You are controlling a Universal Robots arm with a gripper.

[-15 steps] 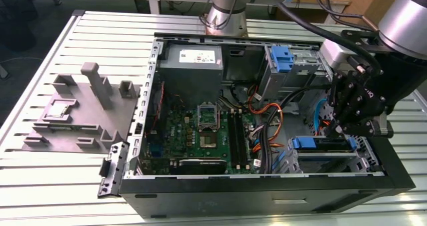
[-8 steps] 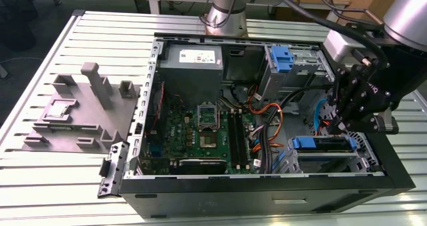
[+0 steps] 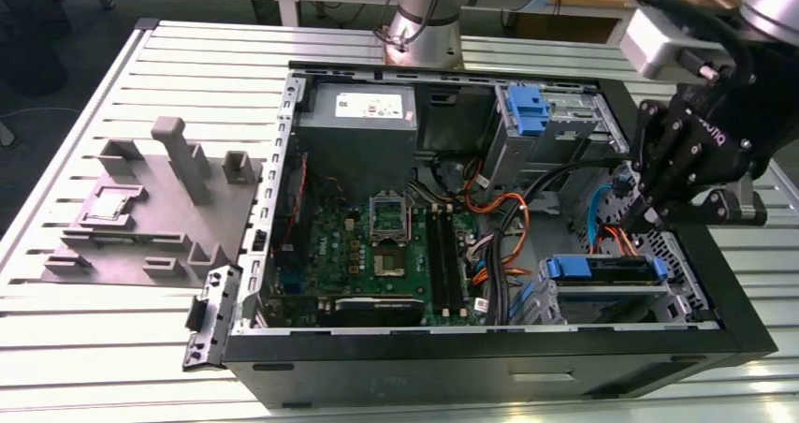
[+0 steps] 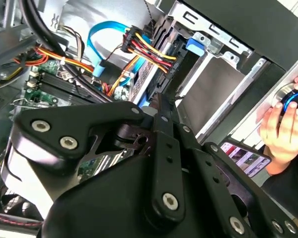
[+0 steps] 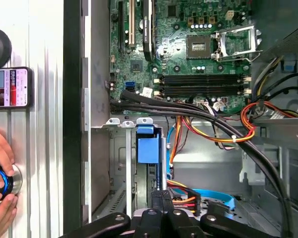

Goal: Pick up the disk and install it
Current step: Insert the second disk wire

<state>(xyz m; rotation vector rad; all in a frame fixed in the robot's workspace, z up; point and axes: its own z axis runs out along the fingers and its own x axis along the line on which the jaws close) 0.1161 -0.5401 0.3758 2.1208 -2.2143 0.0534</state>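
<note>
The disk, dark with a blue carrier frame, sits in the drive cage at the near right corner of the open computer case. In the first wrist view its blue carrier tab shows at the cage mouth, and in the second wrist view the tab sits at the cage's top. My black gripper hangs just above the cage, over the cabled end of the disk. Its fingers are pressed together with nothing between them, and in the second wrist view the gripper ends in a single narrow tip.
Orange, red and blue cables run beside the cage. A grey power supply and a blue bracket sit at the case's far side. A grey fixture stands on the table. A person's hand and a phone lie outside the case.
</note>
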